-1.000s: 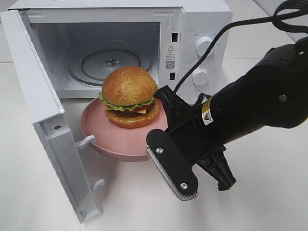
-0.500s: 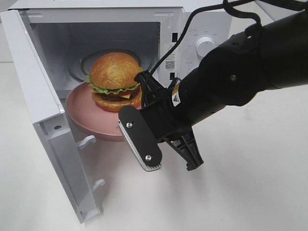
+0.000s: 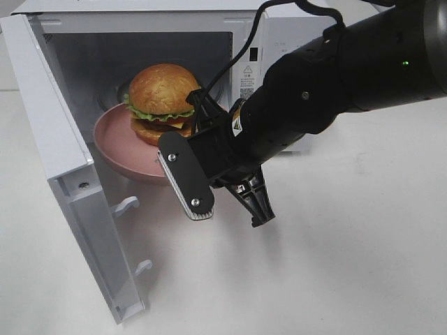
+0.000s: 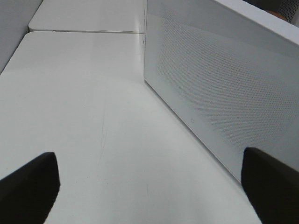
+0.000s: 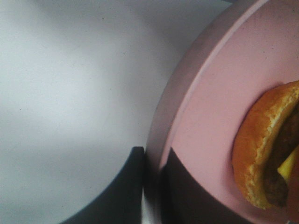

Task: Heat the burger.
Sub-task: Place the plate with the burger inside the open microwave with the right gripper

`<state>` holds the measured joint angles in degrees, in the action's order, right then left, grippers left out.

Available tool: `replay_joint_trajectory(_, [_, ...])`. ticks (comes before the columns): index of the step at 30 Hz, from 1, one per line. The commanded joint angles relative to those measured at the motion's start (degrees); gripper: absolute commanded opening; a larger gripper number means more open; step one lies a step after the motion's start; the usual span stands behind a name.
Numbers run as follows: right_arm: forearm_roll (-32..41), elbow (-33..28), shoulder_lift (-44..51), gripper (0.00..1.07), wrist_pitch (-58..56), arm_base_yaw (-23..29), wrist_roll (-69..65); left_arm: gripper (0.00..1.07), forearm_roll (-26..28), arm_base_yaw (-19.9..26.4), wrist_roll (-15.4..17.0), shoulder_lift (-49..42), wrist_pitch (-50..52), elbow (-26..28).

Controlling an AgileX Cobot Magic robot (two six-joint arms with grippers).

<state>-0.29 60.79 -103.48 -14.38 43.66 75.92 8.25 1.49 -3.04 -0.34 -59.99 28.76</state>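
Right wrist view: the right hand (image 5: 153,186) is clamped on the rim of the pink plate (image 5: 210,93), one finger on each side, so the burger (image 5: 264,154) rides untouched.
High view: at upper left of the frame, the burger sits upright on the plate, partway through the mouth of the microwave (image 3: 293,31). The door (image 3: 49,139) stands wide at left to admit it.
Left wrist view: the left hand (image 4: 149,186) is spread wide and empty above the table (image 4: 70,93) beside the door, seemingly parked out of the way.

Bright even light, soft shadows on the white table (image 3: 363,279), right wrist view blurry, perhaps too close
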Motion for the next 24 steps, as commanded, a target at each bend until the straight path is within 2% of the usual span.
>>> replay_joint_trajectory(1, [-0.8, 2.1, 0.1, 0.0, 2.9, -0.2, -0.6, 0.98, 0.2, 0.2, -0.1, -1.4, 0.6, -0.1])
replay_joint_trajectory(9, [-6.8, 6.9, -1.8, 0.0, 1.3, -0.2, -5.2, 0.98, 0.2, 0.2, -0.1, -1.4, 0.6, -0.1])
replay_joint_trajectory(24, [-11.0, 13.8, -7.1, 0.0, -1.7, -0.2, -11.2, 0.98, 0.2, 0.2, -0.1, -1.4, 0.6, -0.1])
